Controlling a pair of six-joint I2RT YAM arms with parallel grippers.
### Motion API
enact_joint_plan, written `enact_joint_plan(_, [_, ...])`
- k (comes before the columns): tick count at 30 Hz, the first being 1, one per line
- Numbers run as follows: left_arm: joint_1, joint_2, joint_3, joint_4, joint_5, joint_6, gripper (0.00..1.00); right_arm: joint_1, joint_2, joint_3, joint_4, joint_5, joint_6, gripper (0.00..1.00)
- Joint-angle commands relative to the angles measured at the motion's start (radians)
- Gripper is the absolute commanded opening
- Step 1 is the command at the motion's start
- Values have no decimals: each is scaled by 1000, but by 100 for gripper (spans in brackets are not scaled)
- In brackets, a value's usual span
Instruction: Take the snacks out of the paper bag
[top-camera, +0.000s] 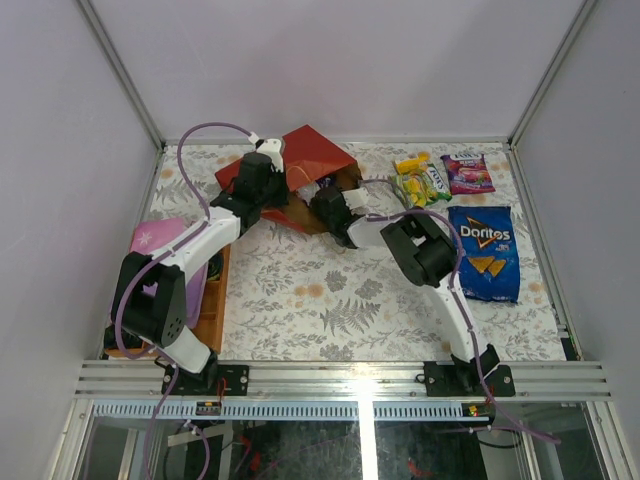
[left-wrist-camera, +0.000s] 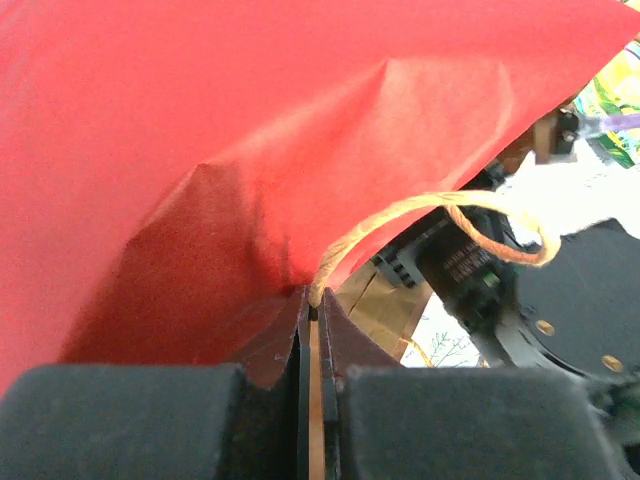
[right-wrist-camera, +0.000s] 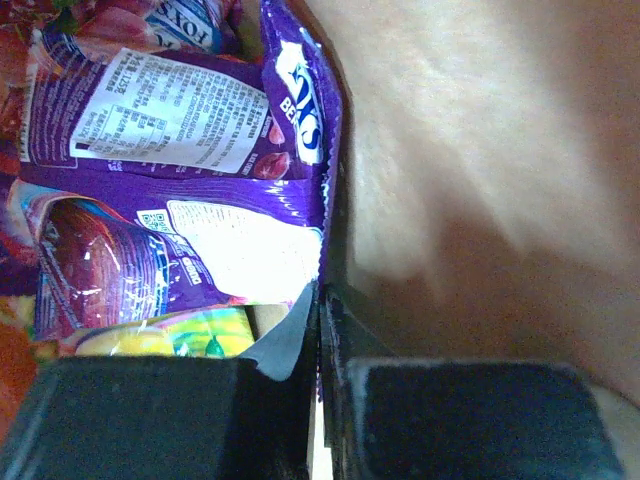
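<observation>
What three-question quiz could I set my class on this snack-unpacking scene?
1. True or false: the left hand is shut on the paper bag at its edge.
2. Inside the bag, the right hand pinches: A) a purple packet; B) a banana; C) a cup.
3. Fill in: the blue Doritos bag lies ____ the paper bag.

Key: 1 true; 2 A; 3 outside.
</observation>
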Motion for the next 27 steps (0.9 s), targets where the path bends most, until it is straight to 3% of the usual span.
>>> enact_joint_plan(1, [6,-8,42,-3,14,-14,0,0,-177,-159,65,-35,-100,0])
enact_joint_plan(14, [-7,-104,84,-51,106,-42,5,9,-578,-577,175,-60,-239,0])
enact_joint_plan(20, [-13,-115,107,-56,149,-29,15,8,-772,-665,95,-126,-442,0])
enact_joint_plan(27, [-29,-78,174,-95,147,-11,20,-8,-1113,-899,-20,-6,-623,0])
